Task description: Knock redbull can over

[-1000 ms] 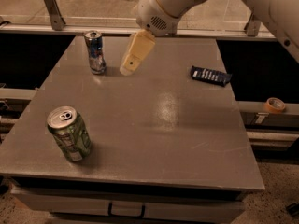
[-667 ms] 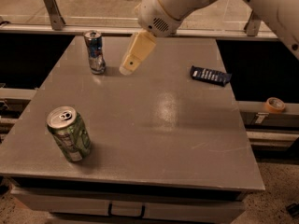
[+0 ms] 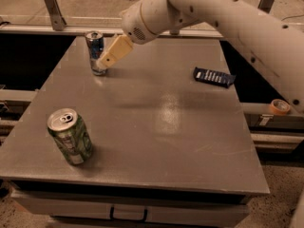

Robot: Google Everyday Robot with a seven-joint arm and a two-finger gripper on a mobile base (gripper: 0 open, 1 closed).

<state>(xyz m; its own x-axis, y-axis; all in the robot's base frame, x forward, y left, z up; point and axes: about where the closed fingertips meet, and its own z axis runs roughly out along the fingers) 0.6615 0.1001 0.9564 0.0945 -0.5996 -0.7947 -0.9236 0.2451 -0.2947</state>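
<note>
The redbull can [image 3: 95, 50] is slim, blue and silver, and stands upright at the far left of the grey table [image 3: 156, 127]. My gripper [image 3: 102, 65], with cream-coloured fingers, reaches down from the white arm at the top. Its tip is high above the table and, in view, in front of the can's lower right side. The fingers overlap the can's right edge.
A wider green can [image 3: 70, 137] with a silver top stands near the table's front left. A dark blue snack bar [image 3: 213, 77] lies at the right side. A tape roll [image 3: 279, 107] sits on a ledge beyond the right edge.
My gripper has moved left, from a gap beside the redbull can to in front of its lower right side in view. The can still stands upright.
</note>
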